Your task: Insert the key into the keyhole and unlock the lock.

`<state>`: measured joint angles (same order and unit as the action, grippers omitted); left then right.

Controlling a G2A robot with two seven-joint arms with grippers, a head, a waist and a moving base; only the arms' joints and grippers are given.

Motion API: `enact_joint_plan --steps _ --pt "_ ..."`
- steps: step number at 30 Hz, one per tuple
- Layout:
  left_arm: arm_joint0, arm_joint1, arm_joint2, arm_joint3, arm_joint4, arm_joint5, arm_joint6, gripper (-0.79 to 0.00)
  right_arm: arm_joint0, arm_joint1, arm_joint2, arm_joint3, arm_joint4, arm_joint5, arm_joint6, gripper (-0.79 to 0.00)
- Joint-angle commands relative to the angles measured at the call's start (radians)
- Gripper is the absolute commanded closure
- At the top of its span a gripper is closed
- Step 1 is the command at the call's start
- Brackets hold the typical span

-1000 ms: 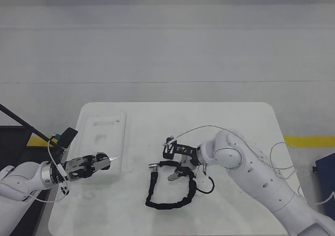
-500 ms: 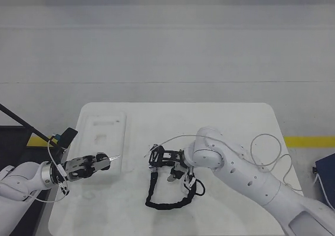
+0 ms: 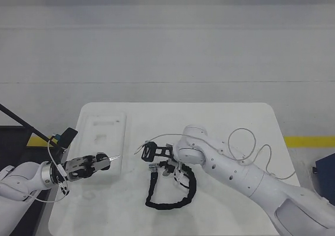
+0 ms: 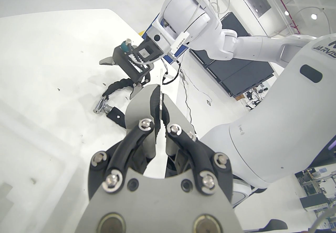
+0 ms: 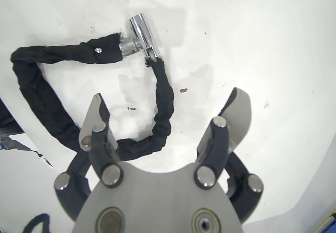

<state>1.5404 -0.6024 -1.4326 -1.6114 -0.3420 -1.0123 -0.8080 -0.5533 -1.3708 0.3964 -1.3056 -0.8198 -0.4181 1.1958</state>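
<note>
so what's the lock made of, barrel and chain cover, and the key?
The lock barrel: likely chromed or polished metal; mirror-bright with sharp highlights. The chain cover: black fabric sleeve, matte, frayed at the ends; what it covers is hidden. The key: thin flat blade, probably metal, pale grey.

The left arm comes in low over the near left corner of the table [image 3: 238, 124], forearm roughly level. Its left gripper [image 3: 105, 159] points toward the table's middle, both fingers pressed together on a thin key [image 4: 160, 77]. The right arm stretches from the near right corner, elbow bent, to the table's middle, where the right gripper [image 5: 167, 96] faces downward with fingers spread wide, gripping nothing
</note>
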Motion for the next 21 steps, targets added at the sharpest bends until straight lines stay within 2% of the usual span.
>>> enact_joint_plan --steps 1,3,10,14,21 --pt "0.0 0.0 0.0 0.0 0.0 0.0 0.0 0.0 0.01 -0.015 -0.016 0.023 -0.009 0.002 0.003 -0.622" --pt "0.0 0.0 0.0 0.0 0.0 0.0 0.0 0.0 0.016 -0.028 -0.029 0.043 -0.011 0.003 0.001 -0.579" --pt "0.0 0.0 0.0 0.0 0.0 0.0 0.0 0.0 0.025 -0.066 -0.063 0.098 -0.02 -0.006 0.006 -0.508" --pt "0.0 0.0 0.0 0.0 0.0 0.0 0.0 0.0 0.028 -0.087 -0.075 0.135 -0.013 -0.02 -0.001 -0.391" --pt "0.0 0.0 0.0 0.0 0.0 0.0 0.0 0.0 0.041 -0.121 -0.09 0.202 -0.018 -0.03 -0.008 -0.376"
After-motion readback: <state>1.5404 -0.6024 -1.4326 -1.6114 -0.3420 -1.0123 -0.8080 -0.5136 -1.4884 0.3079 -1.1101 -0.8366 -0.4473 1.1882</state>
